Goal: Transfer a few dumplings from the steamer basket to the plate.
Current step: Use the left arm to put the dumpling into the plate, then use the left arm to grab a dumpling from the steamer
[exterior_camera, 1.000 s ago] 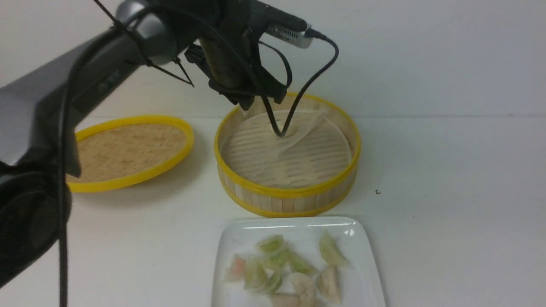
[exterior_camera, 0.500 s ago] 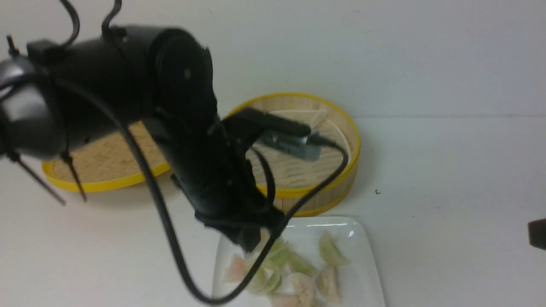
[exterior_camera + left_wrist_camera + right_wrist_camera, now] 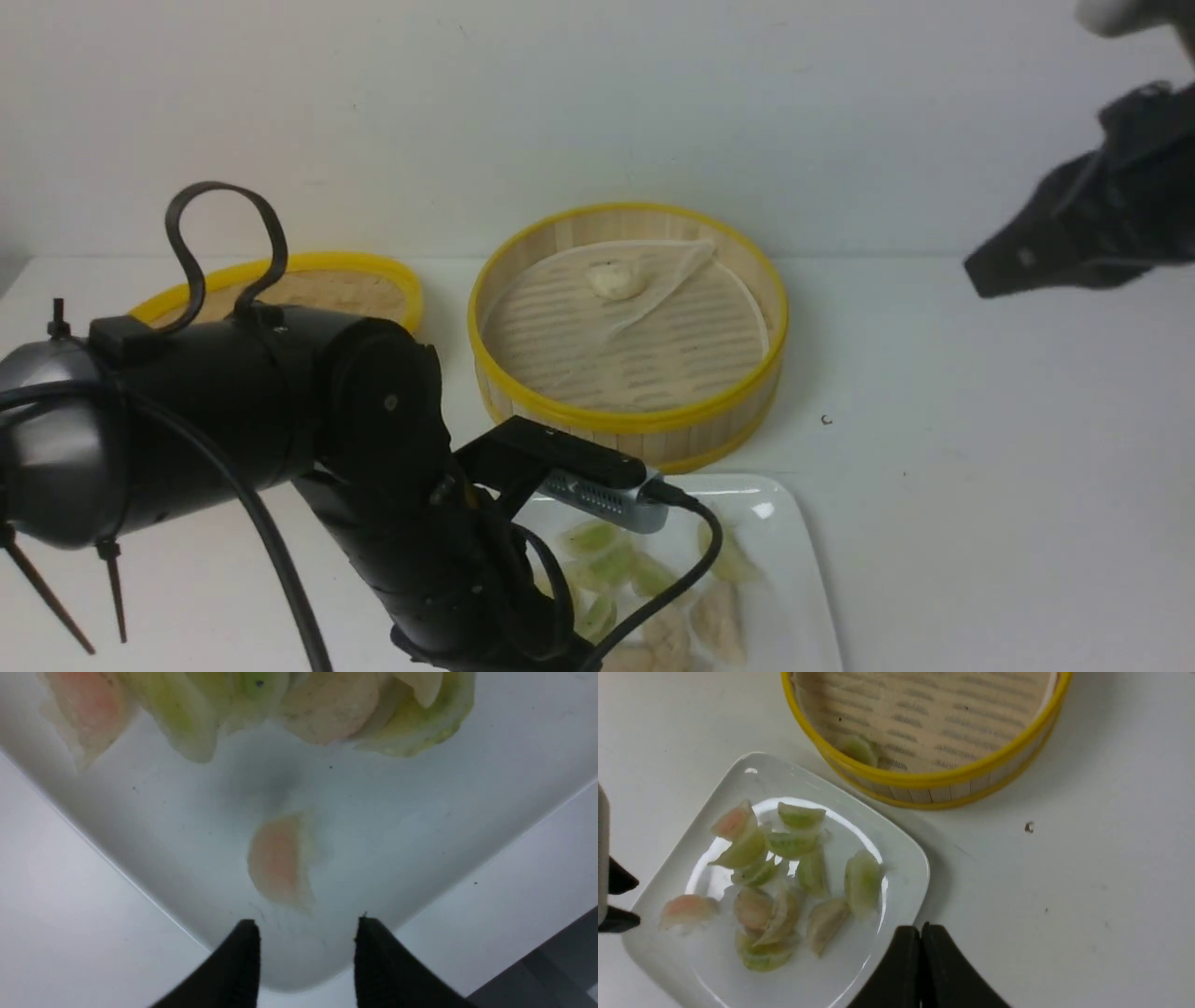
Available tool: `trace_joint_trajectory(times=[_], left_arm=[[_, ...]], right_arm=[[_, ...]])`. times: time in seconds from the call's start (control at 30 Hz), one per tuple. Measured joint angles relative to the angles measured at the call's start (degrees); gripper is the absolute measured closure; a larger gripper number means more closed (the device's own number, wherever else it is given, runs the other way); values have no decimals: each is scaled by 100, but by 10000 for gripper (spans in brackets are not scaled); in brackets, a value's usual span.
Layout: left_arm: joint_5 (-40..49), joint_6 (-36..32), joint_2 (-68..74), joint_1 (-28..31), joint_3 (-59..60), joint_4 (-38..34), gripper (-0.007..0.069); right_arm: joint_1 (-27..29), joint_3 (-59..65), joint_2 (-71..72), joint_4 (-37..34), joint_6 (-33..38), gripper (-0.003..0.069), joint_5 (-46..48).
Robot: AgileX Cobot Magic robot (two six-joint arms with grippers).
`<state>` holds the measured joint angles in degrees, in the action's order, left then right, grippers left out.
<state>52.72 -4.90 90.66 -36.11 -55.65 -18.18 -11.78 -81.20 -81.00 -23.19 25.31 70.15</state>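
Note:
The steamer basket (image 3: 644,425) stands mid-table with a cream-white dumpling (image 3: 613,278) on its paper liner. The white plate (image 3: 794,579) lies in front of it with several dumplings on it. My left gripper (image 3: 306,926) is open and empty, low over a near corner of the plate (image 3: 397,826). A pinkish dumpling (image 3: 278,858) lies on the plate just ahead of its fingertips, not touching them. It also shows in the right wrist view (image 3: 686,907). My right gripper (image 3: 920,927) is shut and empty, held high at the right (image 3: 976,266), beside the plate (image 3: 901,858).
The flat woven lid (image 3: 327,280) lies left of the basket, partly behind my left arm. A pale green dumpling (image 3: 859,749) lies against the basket's near wall (image 3: 934,781). A small dark speck (image 3: 826,420) is on the table right of the basket.
My left arm has swung from above the basket down to the plate's near corner. The cream-white dumpling in the basket is now uncovered. My right arm has come into view at the upper right.

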Motion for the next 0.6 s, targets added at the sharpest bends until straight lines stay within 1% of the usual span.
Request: trace_joint_trajectory(times=[0.03, 0.1, 0.13, 0.17, 0.23, 0.27, 0.3, 0.33, 0.37, 0.4, 0.47, 0.5, 0.57, 0.6], left_arm=[[-34, 0, -5, 0, 0, 0, 247], [-42, 5, -18, 0, 0, 0, 183], [-42, 5, -18, 0, -8, 0, 179], [-9, 13, -39, 0, -50, 20, 156], [84, 88, -130, 0, -125, 151, 173], [149, 158, -200, 0, -158, 231, 204], [162, 197, -242, 0, -158, 281, 212], [207, 286, -375, 5, -172, 384, 251], [337, 527, -611, 14, -177, 657, 364], [465, 702, -890, 32, -177, 830, 454], [718, 987, -1286, 92, -177, 1066, 568], [815, 1099, -1466, 140, -177, 1180, 592], [926, 1218, -1687, 190, -182, 1297, 610], [1071, 1332, -2030, 256, -182, 1443, 623]], right_arm=[[-144, -394, -500, 17, 37, 646, -72], [-275, -906, -994, 33, 94, 608, -143], [-307, -959, -1101, 31, 109, 596, -151], [-415, -1325, -1478, 37, 213, 552, -179], [-581, -1911, -2022, 37, 407, 476, -219], [-651, -2176, -2358, 37, 476, 426, -251], [-651, -2229, -2358, 42, 476, 426, -260], [-709, -2445, -2646, 52, 540, 393, -284], [-773, -2928, -3122, 74, 602, 322, -332], [-803, -3198, -3481, 77, 629, 280, -383], [-816, -3737, -4070, 103, 639, 223, -439], [-816, -4002, -4292, 127, 647, 206, -439], [-816, -4264, -4556, 147, 650, 188, -433], [-821, -4565, -4899, 163, 654, 172, -433]])
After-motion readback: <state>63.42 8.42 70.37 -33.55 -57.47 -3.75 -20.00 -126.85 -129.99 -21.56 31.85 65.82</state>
